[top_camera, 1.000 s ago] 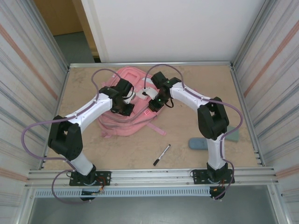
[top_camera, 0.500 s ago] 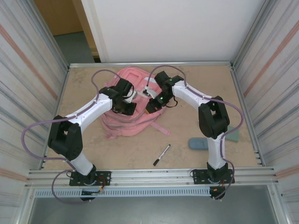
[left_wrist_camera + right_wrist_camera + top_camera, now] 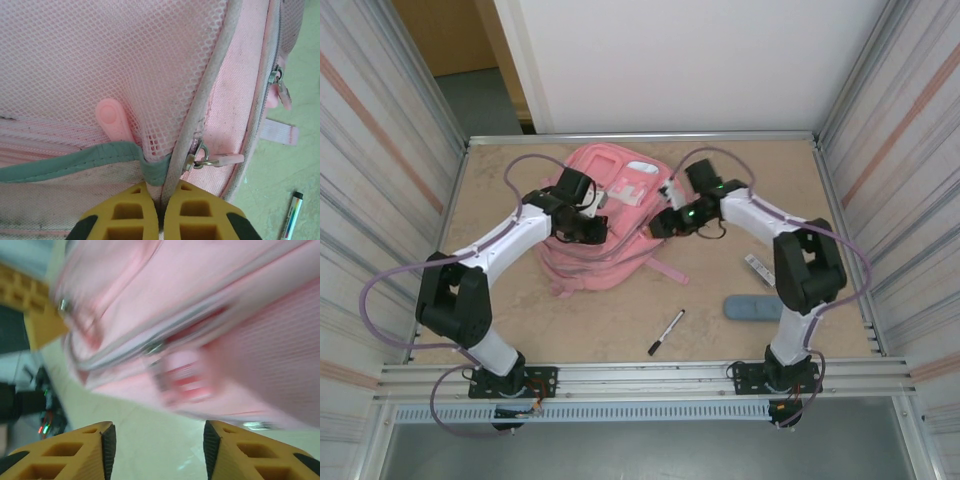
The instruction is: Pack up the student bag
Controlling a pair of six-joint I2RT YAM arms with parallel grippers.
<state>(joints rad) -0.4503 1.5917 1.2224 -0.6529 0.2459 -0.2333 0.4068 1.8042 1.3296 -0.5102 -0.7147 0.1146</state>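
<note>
**Entry: student bag on worktop, left pincer on seam, right pincer released**

Writing and labels. The white patch on the far upper face of the student bag carries some marks, too small to read from above. The pen shows coloured bands near its cap in my left wrist view; its print is not legible. A small light item with dark stripes lies on the worktop beside my right arm, and I cannot read it either.

Containers. The student bag lies flat on the far middle of the worktop, between my two arms. My left wrist view shows a pink mesh pocket edged with teal binding. A pink rubber tab sits against the mesh, and a metal zip pull hangs on the pale piping. I cannot tell what the pockets hold.

Pincers. My left pincer is clenched, and the piping and teal binding run down into the closed jaws. From above it sits on the bag's near left part. My right pincer is released, jaws apart with bare worktop between them and the bag just beyond; that view is blurred. From above it is at the bag's right edge.

Loose items. The pen lies near the front, well apart from the bag. A blue-grey flat object lies to the pen's right.
</note>
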